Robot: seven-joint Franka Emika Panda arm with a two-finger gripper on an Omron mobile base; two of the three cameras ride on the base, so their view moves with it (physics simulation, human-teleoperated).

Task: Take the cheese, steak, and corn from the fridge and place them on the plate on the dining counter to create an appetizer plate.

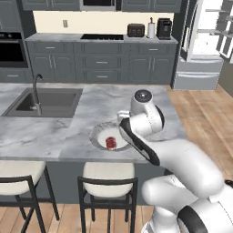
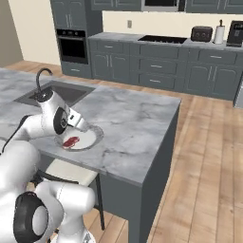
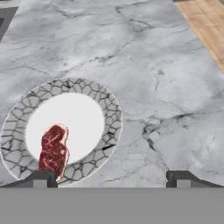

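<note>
The dark red steak (image 3: 54,151) lies on the plate (image 3: 109,109), half on its white centre and half on the near grey rim. The plate (image 1: 97,135) rests near the front edge of the marble dining counter (image 1: 45,132). My gripper (image 3: 111,177) hovers open above the plate, with the steak right by the left one of its widely spread fingertips (image 3: 41,177). In the right base view the steak (image 2: 71,141) shows under my wrist. The white fridge (image 1: 205,41) stands far back on the right with its doors open. Cheese and corn are out of view.
An inset sink (image 1: 45,102) with a faucet (image 1: 36,93) lies left of the plate. Two stools (image 1: 109,182) stand under the counter's front edge. The dark cabinet worktop (image 1: 100,38) with appliances runs along the back wall. Wooden floor (image 2: 209,156) opens to the right.
</note>
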